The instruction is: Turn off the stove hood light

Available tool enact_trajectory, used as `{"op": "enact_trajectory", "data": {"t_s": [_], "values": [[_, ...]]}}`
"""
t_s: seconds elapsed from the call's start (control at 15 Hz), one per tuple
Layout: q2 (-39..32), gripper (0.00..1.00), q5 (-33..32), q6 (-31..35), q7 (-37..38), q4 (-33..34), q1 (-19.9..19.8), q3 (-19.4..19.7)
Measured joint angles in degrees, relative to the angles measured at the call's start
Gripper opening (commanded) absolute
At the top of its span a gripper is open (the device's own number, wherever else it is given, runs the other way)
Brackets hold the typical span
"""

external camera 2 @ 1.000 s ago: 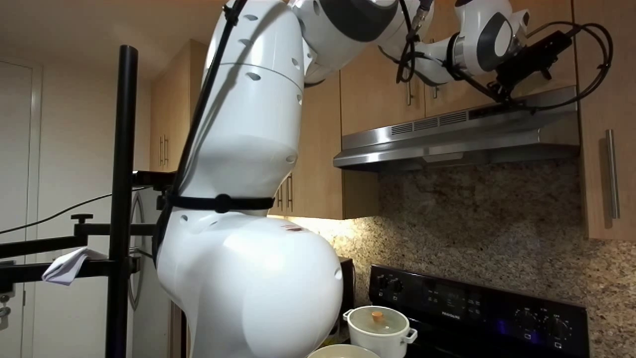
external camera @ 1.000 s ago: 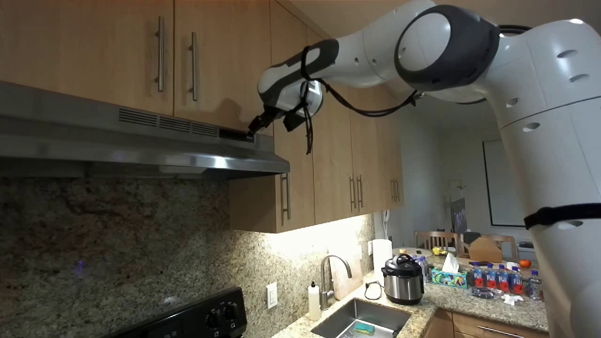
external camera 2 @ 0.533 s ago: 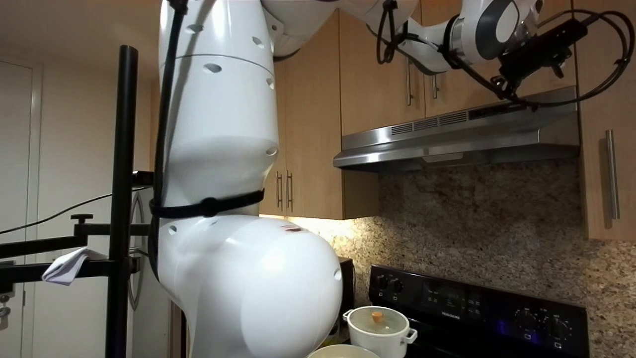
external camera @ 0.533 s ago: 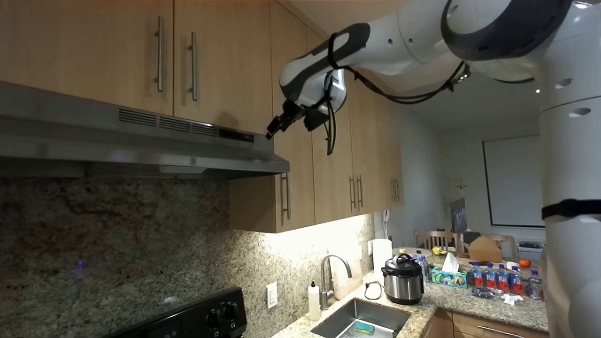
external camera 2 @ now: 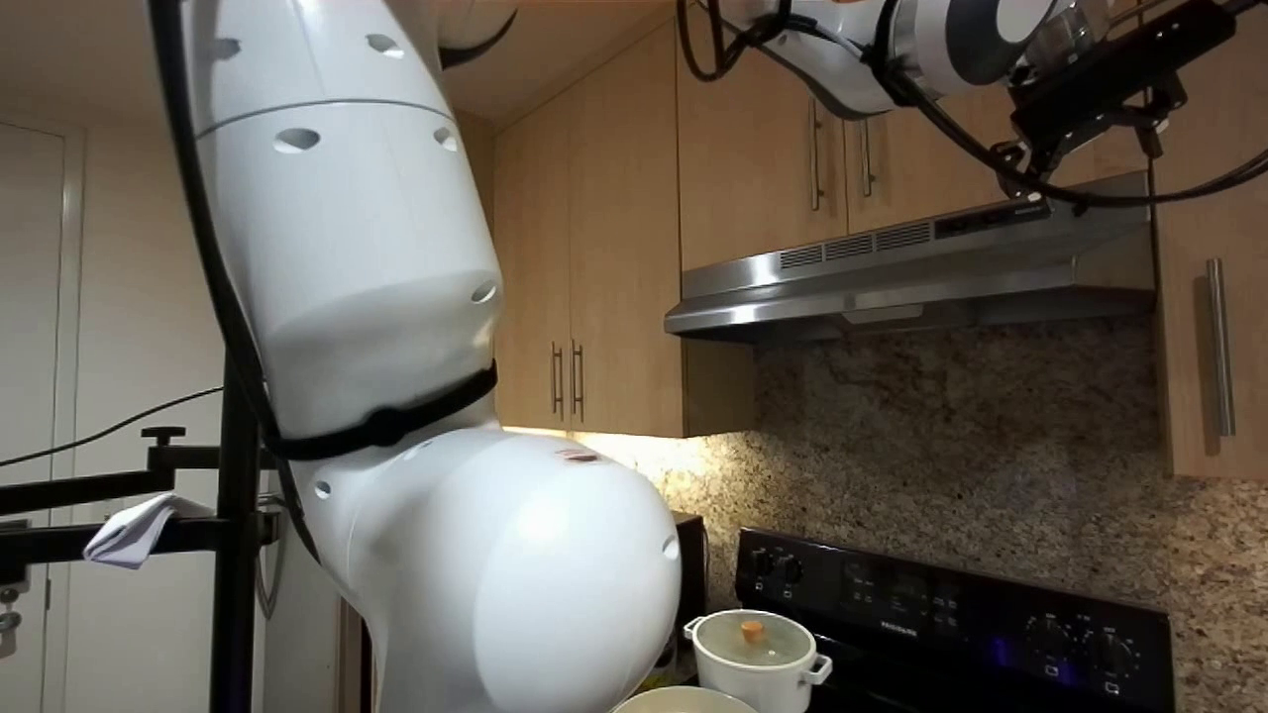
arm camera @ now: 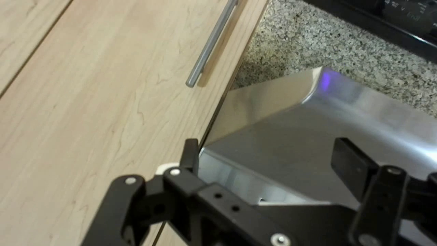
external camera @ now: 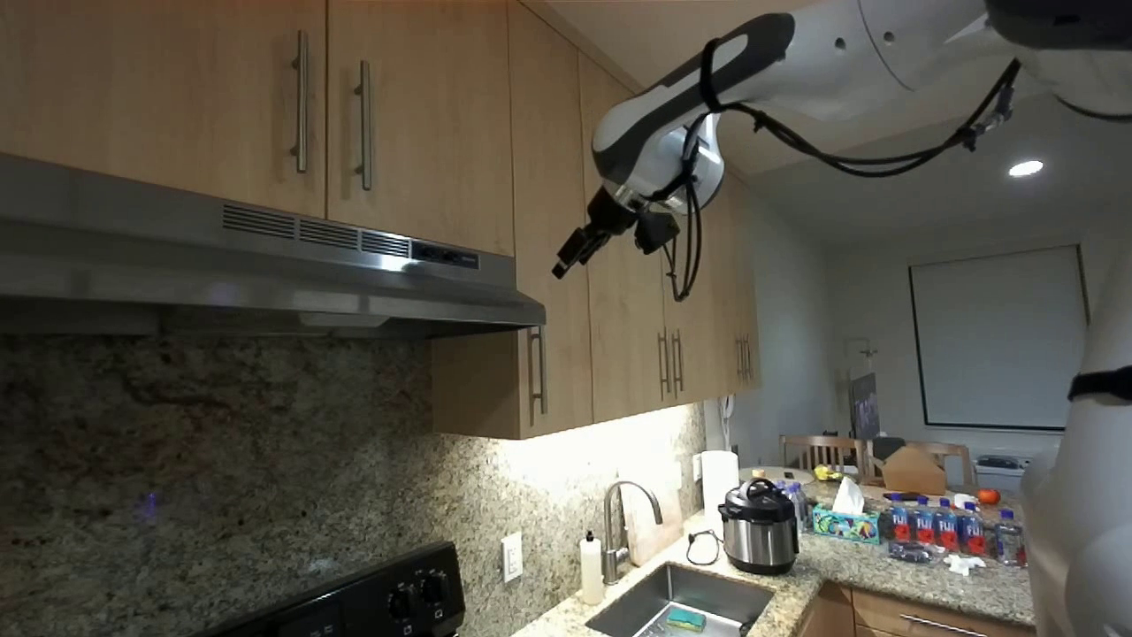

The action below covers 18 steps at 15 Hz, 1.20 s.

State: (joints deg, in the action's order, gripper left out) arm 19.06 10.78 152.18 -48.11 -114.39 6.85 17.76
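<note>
- Wrist view: we are facing the stove hood [arm camera: 290, 147], tool [arm camera: 268, 153] jaws apart.
- Beneath the hood, the light [external camera 2: 884, 314] is looking unlit.
- We are judging switch-off done, retreat remaining.

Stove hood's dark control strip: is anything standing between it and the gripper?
Nothing visible: in an exterior view, only open air shows between the gripper and the dark control strip. A black cable passes near the gripper; whether it would interfere can't be told.

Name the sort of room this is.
A kitchen, probably in a home: a range hood hangs above the stove's control panel, and a sink is set into a speckled counter.
</note>
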Motion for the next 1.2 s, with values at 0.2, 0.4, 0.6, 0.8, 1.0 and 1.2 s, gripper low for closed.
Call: {"op": "enact_trajectory", "data": {"t_s": [0.2,0.4,0.6,0.8,1.0,1.2], "values": [[3.9,1.0,0.0,-3.22,-1.45,-4.15,-1.0,0.89],[6.06,1.0,0.04,-6.54,-2.28,-6.93,-1.21,2.25],[6.93,1.0,0.04,-11.46,-3.69,-8.5,-1.08,2.56],[7.25,1.0,0.03,-18.22,-4.26,-9.86,-0.68,1.87],[7.43,1.0,-0.01,-24.71,-4.26,-10.77,-1.03,0.68],[7.47,1.0,0.01,-27.3,-4.26,-11.21,-1.09,-0.04]]}}
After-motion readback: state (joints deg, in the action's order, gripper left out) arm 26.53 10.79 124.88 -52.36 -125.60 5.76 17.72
